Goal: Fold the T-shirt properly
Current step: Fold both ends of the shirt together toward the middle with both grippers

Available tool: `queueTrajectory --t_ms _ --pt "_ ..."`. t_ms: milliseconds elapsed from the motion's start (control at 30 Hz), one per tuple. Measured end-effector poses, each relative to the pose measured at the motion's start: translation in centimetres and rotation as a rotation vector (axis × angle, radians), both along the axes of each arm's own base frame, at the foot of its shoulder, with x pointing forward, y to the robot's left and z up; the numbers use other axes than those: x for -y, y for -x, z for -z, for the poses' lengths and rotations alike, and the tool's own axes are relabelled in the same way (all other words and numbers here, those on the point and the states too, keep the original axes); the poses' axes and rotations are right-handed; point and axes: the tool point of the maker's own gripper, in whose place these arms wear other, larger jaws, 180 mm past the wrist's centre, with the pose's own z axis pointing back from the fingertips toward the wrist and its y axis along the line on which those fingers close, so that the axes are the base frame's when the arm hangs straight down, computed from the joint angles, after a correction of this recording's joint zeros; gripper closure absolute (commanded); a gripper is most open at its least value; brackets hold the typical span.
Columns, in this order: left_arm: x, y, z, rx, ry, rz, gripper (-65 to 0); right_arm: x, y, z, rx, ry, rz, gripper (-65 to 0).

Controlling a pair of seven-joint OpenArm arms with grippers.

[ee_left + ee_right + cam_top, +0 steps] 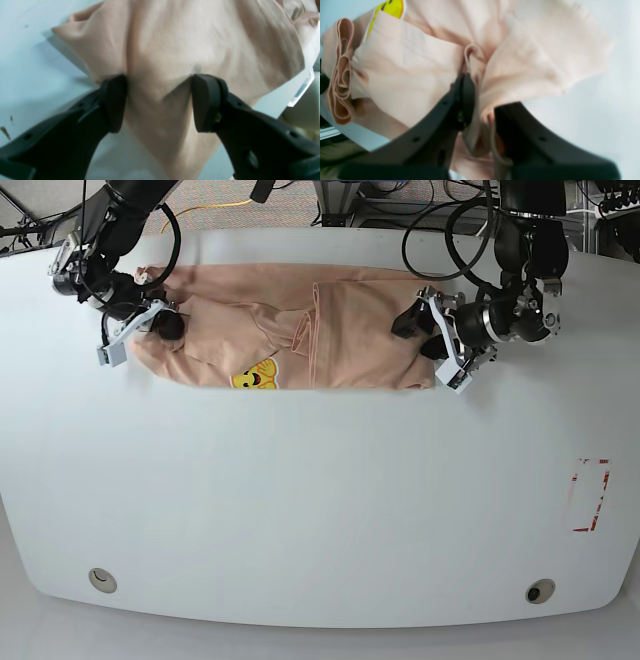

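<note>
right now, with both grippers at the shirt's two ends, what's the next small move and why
Probably close the left gripper first. Its jaws stand part open, holding a wide bunch of the T-shirt between them, while the right gripper looks already shut on a bunched fold at the other end. The shirt lies half folded on the table, so lifting now would likely raise one end only.

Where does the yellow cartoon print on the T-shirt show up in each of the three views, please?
Left wrist: not in it; only plain fabric of the T-shirt shows.
Right wrist: the yellow cartoon print is at the top left edge, partly cut off.
Base: the print sits on the shirt's near edge, left of centre.
Shared landmark: the white table.
</note>
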Motion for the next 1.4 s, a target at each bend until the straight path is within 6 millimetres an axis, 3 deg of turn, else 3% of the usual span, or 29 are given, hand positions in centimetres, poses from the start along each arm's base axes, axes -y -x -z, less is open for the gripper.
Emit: queueTrajectory --t_ms 200,367,500,700,900,1033,1400 --pt "1.7 -0.6 0.3 0.016 -0.007 -0.008 -38.5 1.3 -0.1 -2.3 0.046 0.107 -0.035 0.0" --pt "3.4 -0.9 0.5 0.027 -0.043 0.023 -38.5 0.7 -0.5 -5.5 0.105 0.216 -0.115 0.0" --pt "6.0 -0.6 0.7 0.031 -0.052 0.070 -38.5 0.4 -1.1 -8.6 0.167 0.303 -0.170 0.0" --pt "10.6 -0.3 0.8 0.040 0.000 0.116 -38.5 -3.6 -2.4 -10.4 0.260 0.200 -0.279 -0.3" --pt "13.5 -0.3 1.3 0.036 0.086 0.124 -38.5 -6.7 -2.8 -10.9 0.299 0.129 -0.368 -0.5" --pt "14.1 -0.1 1.3 0.027 0.114 0.123 -38.5 -9.3 -3.3 -11.3 0.337 0.076 -0.405 -0.5" --pt "14.5 0.0 1.3 0.022 0.125 0.126 -38.5 -13.6 -3.2 -10.5 0.338 0.035 -0.531 -0.6"
